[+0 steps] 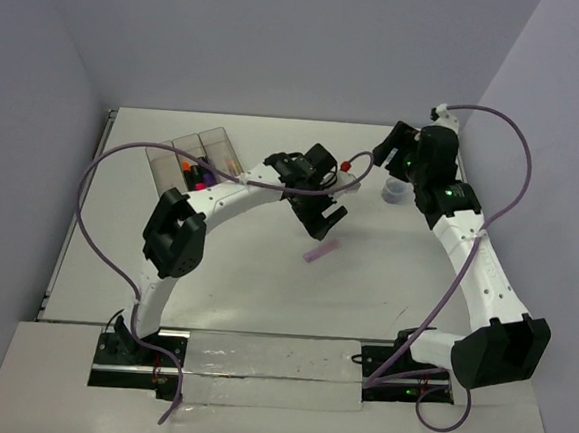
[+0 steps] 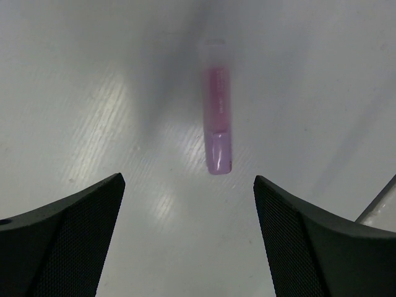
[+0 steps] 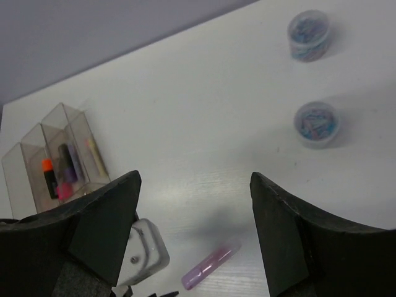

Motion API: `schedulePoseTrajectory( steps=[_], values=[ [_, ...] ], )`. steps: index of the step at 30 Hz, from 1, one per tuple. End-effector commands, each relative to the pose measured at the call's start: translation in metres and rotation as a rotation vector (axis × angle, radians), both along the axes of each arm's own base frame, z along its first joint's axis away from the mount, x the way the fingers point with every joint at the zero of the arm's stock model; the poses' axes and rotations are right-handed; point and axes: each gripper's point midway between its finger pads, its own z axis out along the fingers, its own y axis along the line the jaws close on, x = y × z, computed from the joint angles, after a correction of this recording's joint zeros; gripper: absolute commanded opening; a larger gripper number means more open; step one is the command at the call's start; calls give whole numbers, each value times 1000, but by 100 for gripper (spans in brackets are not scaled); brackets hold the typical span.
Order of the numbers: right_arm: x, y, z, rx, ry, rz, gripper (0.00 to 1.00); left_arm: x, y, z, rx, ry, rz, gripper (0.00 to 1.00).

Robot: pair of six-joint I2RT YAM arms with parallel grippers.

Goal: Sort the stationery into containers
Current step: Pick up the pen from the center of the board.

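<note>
Three clear smoky bins (image 1: 195, 156) are standing joined in a row at the far left of the tabletop (image 1: 263, 295). In the right wrist view, three short markers are standing inside them: one orange marker (image 3: 48, 176), one purple marker (image 3: 68, 164) and one pink-red marker (image 3: 64, 190), all seemingly in the middle bin. One thin yellow stick (image 3: 94, 158) is leaning in the bin at the right end. A fourth marker, the single lilac marker (image 1: 321, 250), is lying flat on the bare tabletop near the centre, well apart from the bins. Two round clear tubs of grey-blue clips (image 3: 316, 124) are sitting upright at the far right, near each other but not touching. The left hand (image 1: 321, 219) is hovering just on the far side of the lilac marker, its fingers (image 2: 62, 241) spread wide apart. In the left wrist view the marker is lying in the gap ahead of the fingertips, touching neither of them, so this hand is holding nothing. The right hand (image 3: 195, 185) is hanging over the far right of the tabletop, its fingers (image 3: 297, 241) likewise wide apart and gripping nothing, clear of both tubs.
</note>
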Motion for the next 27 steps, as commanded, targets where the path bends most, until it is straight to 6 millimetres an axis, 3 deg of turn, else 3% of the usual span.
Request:
schedulePoseTrajectory(
  steps=[1,5,7,11,16,18,21,22,23,24,27],
  values=[
    [-3,-36,10,23,-15,-74,79,4,-34,5,-114,-18,-14,93],
    [-2,-53,8,-5,-4,-102,79,-6,-39,-25,-66,-16,-24,92],
    [-2,-58,7,-33,-2,-107,79,-1,-30,-55,36,-69,21,92],
    [-6,-61,6,-58,5,-91,80,-21,-20,-90,137,-54,2,92],
    [-8,-55,7,-47,-2,-62,80,-38,-12,-114,177,-25,-11,91],
    [-7,-63,6,-39,0,-74,80,-37,-7,-125,213,-27,-4,82],
    [-8,-62,4,-35,1,-68,80,-42,-1,-136,247,1,5,41],
    [-9,-62,5,-36,-2,-72,80,-46,1,-137,248,17,0,18],
    [-10,-62,5,-37,-5,-74,80,-50,1,-136,244,37,-8,6],
    [-10,-63,6,-39,-8,-75,80,-54,1,-136,238,56,-14,0],
    [-11,-62,8,-35,-14,-74,80,-54,-4,-121,213,63,-27,0]
  ],
)
